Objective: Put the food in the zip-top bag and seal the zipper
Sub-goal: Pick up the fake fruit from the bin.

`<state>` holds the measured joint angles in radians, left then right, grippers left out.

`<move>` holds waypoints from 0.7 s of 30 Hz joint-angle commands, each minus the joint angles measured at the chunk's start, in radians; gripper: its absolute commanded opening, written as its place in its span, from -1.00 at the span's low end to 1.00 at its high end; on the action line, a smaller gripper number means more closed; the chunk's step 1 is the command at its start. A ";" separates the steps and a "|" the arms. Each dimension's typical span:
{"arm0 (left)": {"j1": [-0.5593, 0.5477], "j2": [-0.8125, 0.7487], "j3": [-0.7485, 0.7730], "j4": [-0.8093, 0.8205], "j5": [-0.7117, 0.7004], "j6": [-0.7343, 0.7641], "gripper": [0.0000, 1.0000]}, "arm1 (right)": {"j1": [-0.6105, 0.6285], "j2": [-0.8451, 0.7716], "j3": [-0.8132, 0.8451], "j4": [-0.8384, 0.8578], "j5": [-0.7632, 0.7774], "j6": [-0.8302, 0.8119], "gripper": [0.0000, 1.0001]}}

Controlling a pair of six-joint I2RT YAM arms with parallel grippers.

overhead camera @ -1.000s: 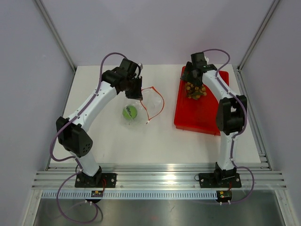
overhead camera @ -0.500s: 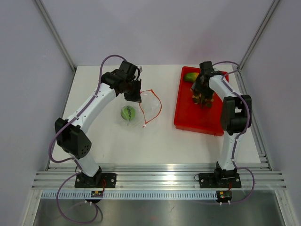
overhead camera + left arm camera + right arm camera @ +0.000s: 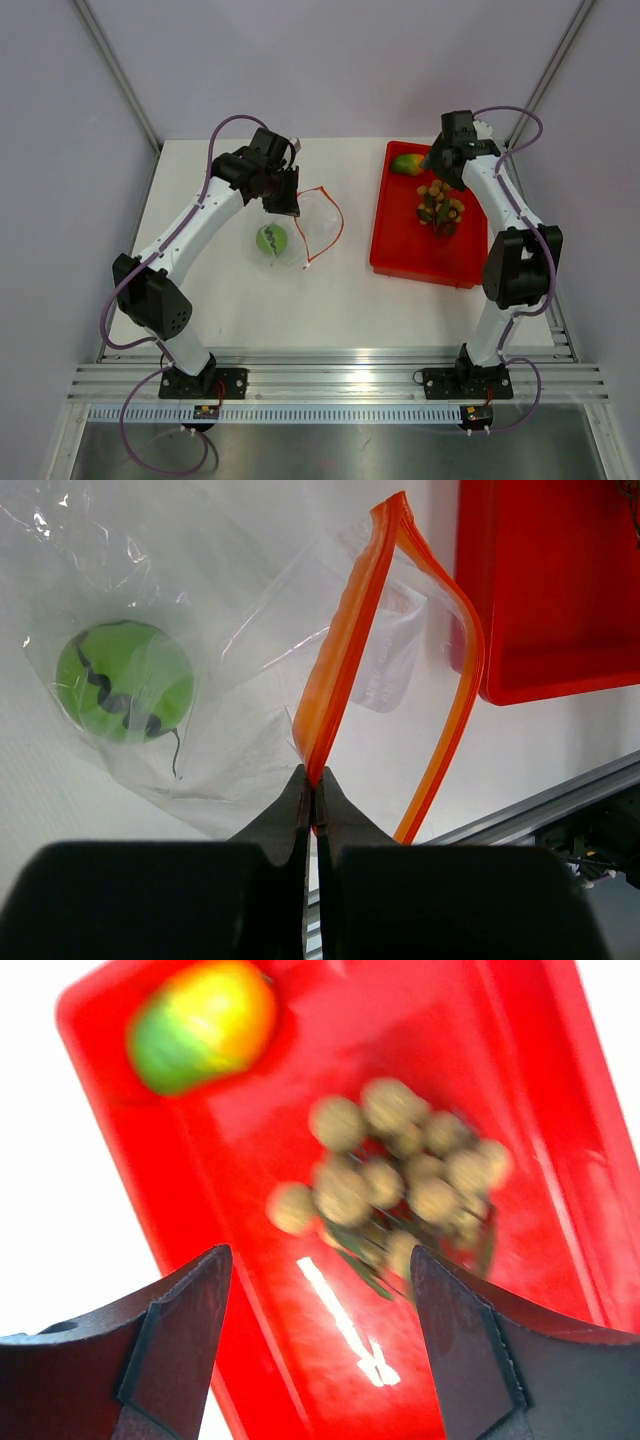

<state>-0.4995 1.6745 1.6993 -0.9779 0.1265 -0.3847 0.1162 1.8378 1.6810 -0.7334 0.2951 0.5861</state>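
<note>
The clear zip-top bag lies left of centre with its mouth held open, and it fills the left wrist view. The round green fruit sits inside it. My left gripper is shut on the orange-red zipper at the bag's mouth edge. The mango shape and the bunch of tan-brown balls lie in the red tray. My right gripper is open and empty above the tray, with the balls and mango below it.
The red tray stands at the back right of the white table. Grey walls enclose the table on three sides. An aluminium rail runs along the near edge by the arm bases.
My right gripper stayed open and moved up and to the right. The left gripper stays shut on the bag's mouth.
</note>
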 commanded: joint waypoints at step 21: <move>-0.002 -0.050 -0.066 0.111 -0.018 0.038 -1.00 | -0.043 0.617 0.606 0.103 -0.215 0.279 0.83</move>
<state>-0.4995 1.6646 1.6295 -0.9176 0.1226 -0.3645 0.0803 2.4481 2.2181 -0.6724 0.1074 0.8150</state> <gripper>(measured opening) 0.008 0.912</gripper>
